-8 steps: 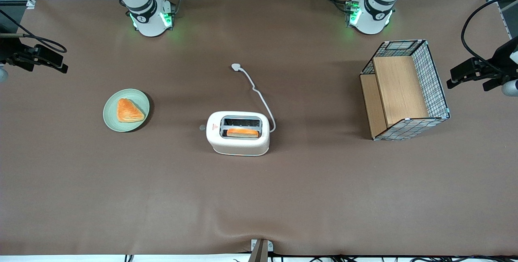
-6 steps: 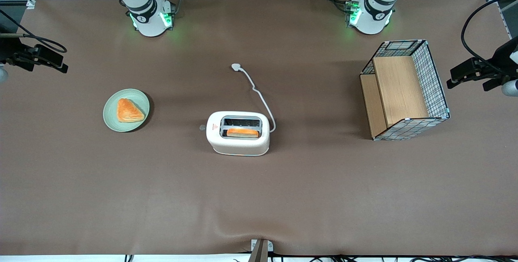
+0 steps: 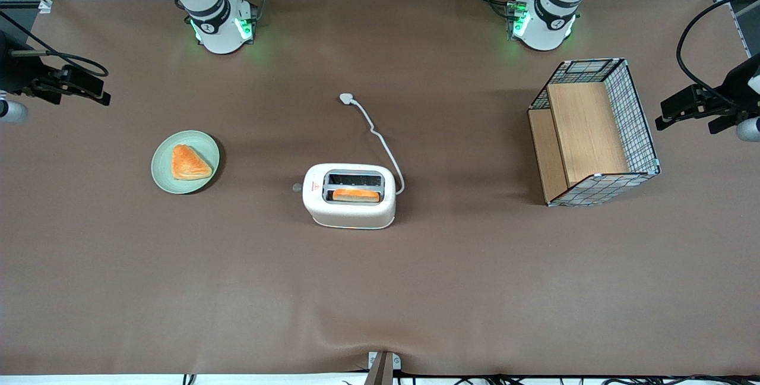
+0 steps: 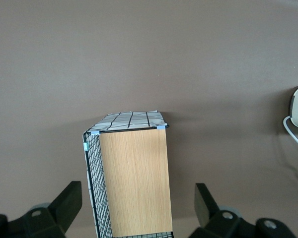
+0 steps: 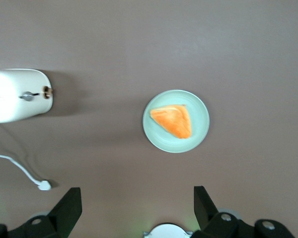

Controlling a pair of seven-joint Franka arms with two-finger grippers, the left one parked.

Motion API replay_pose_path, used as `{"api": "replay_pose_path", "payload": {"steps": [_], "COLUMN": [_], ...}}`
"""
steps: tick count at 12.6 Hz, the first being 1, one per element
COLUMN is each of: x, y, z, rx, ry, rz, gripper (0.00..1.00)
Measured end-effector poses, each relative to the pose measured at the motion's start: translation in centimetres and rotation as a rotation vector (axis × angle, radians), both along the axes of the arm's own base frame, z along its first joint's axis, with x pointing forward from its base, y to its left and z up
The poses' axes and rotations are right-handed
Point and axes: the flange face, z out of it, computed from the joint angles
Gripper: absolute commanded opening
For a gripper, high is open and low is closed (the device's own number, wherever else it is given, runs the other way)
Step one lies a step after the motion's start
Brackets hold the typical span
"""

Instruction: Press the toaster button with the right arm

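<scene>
The white two-slot toaster stands mid-table with a slice of toast in the slot nearer the front camera. Its small grey button sticks out from the short end that faces the working arm's end of the table. The white cord runs away from the front camera to a plug. My right gripper hangs high over the working arm's end of the table, well away from the toaster. In the right wrist view the gripper is open and empty, and the toaster and button show off to one side.
A green plate with a triangular pastry lies between my gripper and the toaster; it also shows in the right wrist view. A wire basket with wooden shelves stands toward the parked arm's end.
My right gripper has shifted slightly toward the toaster. The toaster, plate and basket have not moved.
</scene>
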Motion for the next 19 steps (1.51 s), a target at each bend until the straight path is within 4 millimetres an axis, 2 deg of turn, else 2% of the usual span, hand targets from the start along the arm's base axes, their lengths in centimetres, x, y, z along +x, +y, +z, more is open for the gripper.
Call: {"api": "replay_pose_path", "payload": {"steps": [5,13,19], "x": [2.2,2.2,4.2], "y": [3.2,8.4,12.2], "z": [-1.7,-2.9,-7.4], "rx": [0.047,0.036,0.143], "ry": [0.024,0.057,0.137], "rz": [0.046,0.073,-0.006], "gripper": [1.00,1.00,1.00]}}
